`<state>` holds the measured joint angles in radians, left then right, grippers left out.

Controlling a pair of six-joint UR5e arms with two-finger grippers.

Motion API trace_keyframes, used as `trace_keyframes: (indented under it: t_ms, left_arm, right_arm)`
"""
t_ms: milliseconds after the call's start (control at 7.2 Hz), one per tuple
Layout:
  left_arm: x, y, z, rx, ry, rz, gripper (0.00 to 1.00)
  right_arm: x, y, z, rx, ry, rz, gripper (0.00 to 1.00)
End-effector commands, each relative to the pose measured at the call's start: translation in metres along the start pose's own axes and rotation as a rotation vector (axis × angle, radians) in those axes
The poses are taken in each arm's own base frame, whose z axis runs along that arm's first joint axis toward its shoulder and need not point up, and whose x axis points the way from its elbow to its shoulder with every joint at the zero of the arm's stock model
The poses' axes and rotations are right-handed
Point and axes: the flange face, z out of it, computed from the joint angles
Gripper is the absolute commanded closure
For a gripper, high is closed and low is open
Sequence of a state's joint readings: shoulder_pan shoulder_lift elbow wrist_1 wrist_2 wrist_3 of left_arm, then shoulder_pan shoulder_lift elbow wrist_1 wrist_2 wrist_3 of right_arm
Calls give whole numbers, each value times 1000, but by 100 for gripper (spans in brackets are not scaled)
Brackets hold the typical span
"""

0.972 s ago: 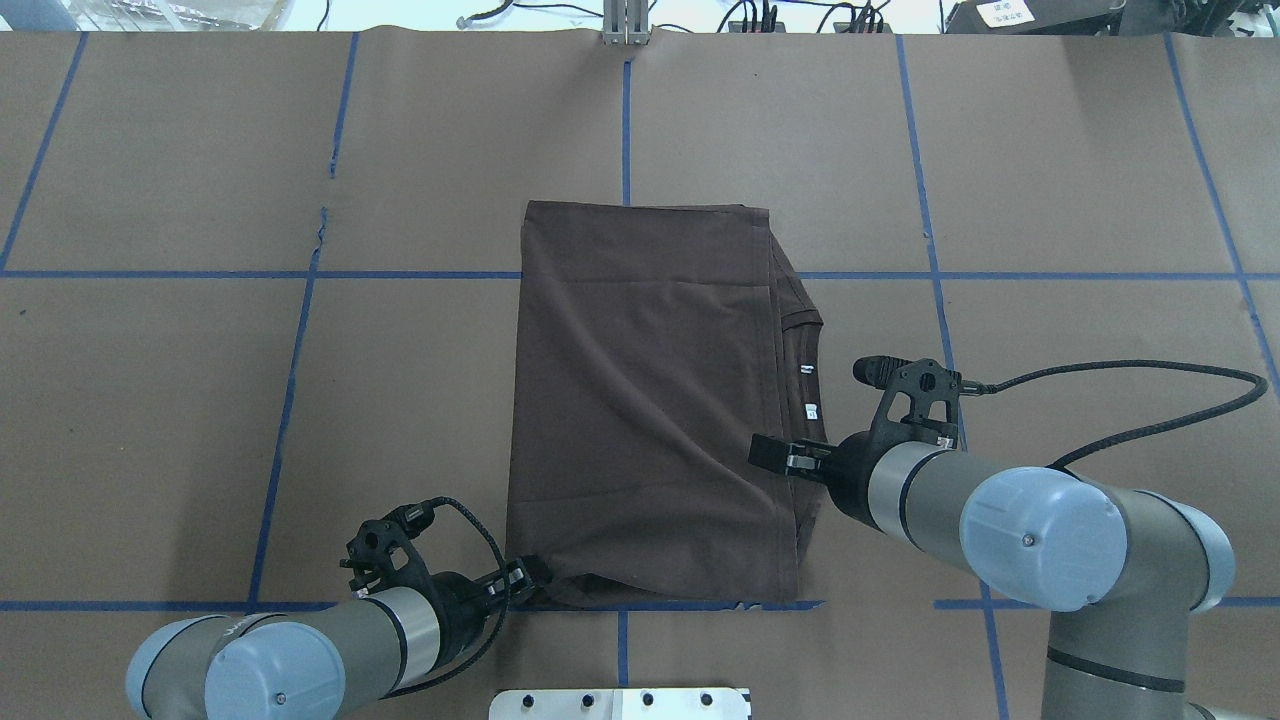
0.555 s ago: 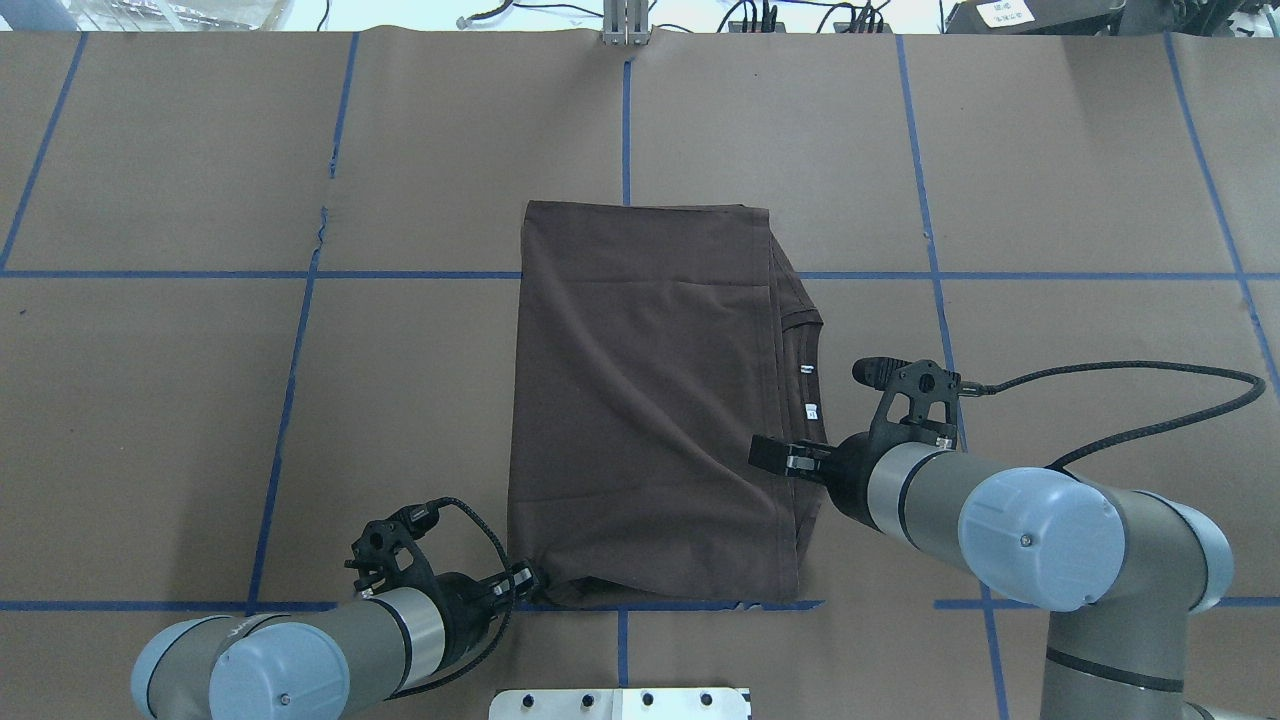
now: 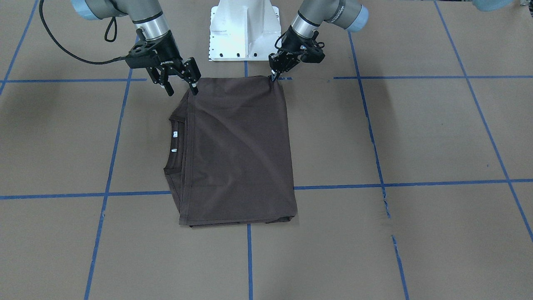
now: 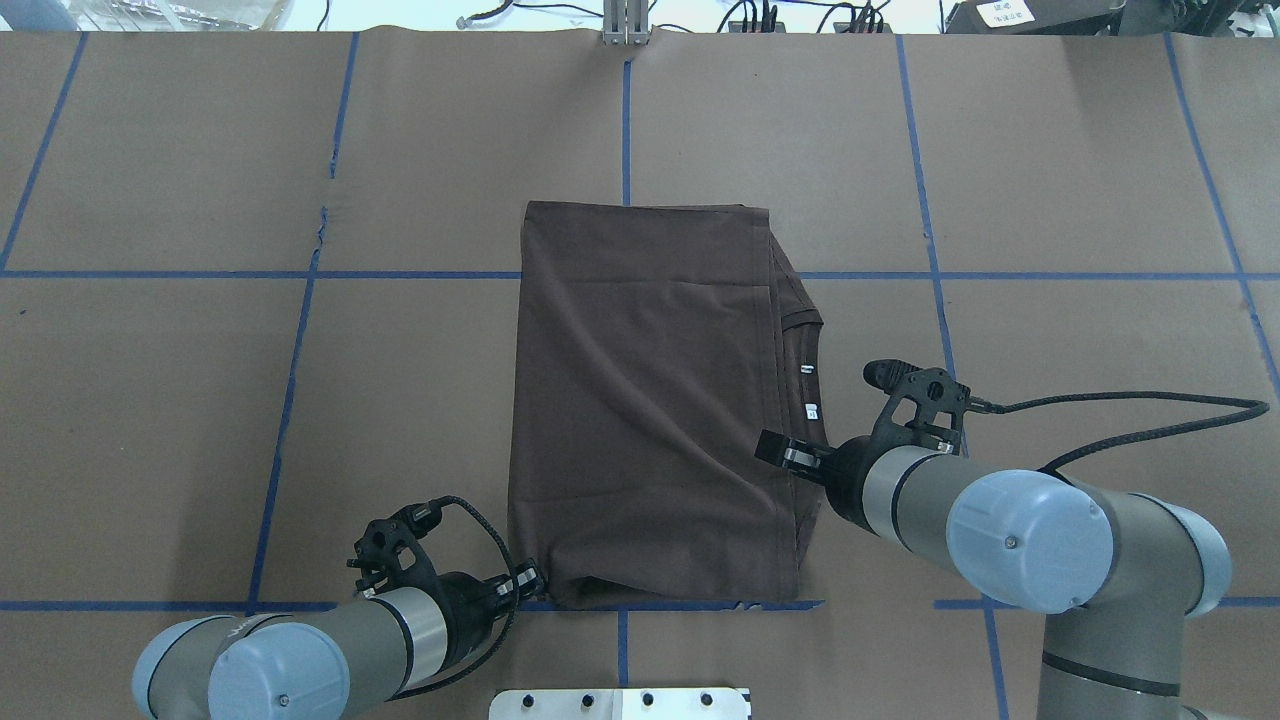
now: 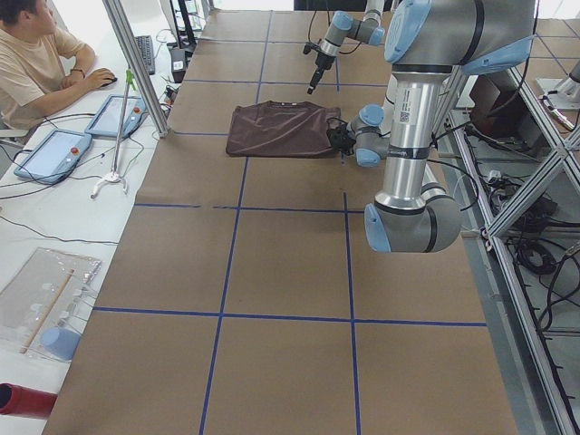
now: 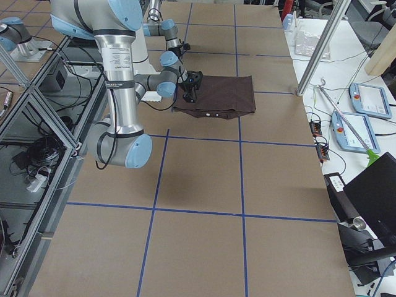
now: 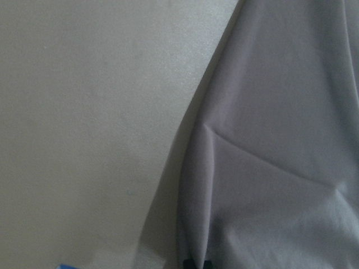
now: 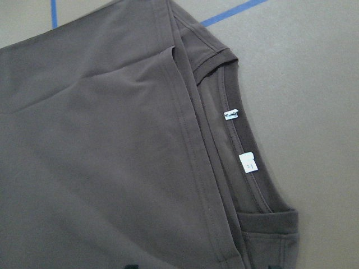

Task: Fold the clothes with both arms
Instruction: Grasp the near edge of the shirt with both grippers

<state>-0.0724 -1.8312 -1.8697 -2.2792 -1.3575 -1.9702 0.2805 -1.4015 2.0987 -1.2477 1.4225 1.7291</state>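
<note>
The dark brown-grey T-shirt (image 4: 645, 400) lies folded in a rectangle on the brown table cover, with its collar and white neck tags (image 8: 247, 162) along its right side. My left gripper (image 3: 274, 77) is shut on the shirt's near-left corner, low over the table; it also shows in the overhead view (image 4: 533, 580). My right gripper (image 3: 182, 88) is open and hangs just over the near-right corner, its fingers apart with nothing between them. It shows in the overhead view (image 4: 782, 452) too. The chest logo is hidden.
The white base mount (image 3: 243, 29) stands just in front of the shirt's near edge. Blue tape lines (image 4: 290, 400) cross the brown table cover. In the exterior left view an operator (image 5: 36, 54) sits with tablets (image 5: 54, 154) beyond the far edge, beside a metal post (image 5: 136, 63).
My right arm has come down slightly, its gripper still open. My left gripper has crept a little right along the near edge, still holding the corner.
</note>
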Motion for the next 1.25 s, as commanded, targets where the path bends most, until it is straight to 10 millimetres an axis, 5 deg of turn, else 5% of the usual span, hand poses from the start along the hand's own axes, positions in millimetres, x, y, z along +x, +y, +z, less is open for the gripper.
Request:
trace_keyframes:
  t_ms: [0,139,416,1111]
  left_arm:
    - [7,4,1,-6,10,-2,100]
    - [9,4,2,-8,11,-2,100]
    - [13,6,1,-14,16,-4,100]
    - [15,7,-1,-15,22,-5,100]
  right_arm:
    - [-33,31,2,6,98,129,34]
    - [-39,71,7,26,152,129,32]
    - [-23,101,29,28,204,88,32]
    - [-10,92,49,49,250,-20,33]
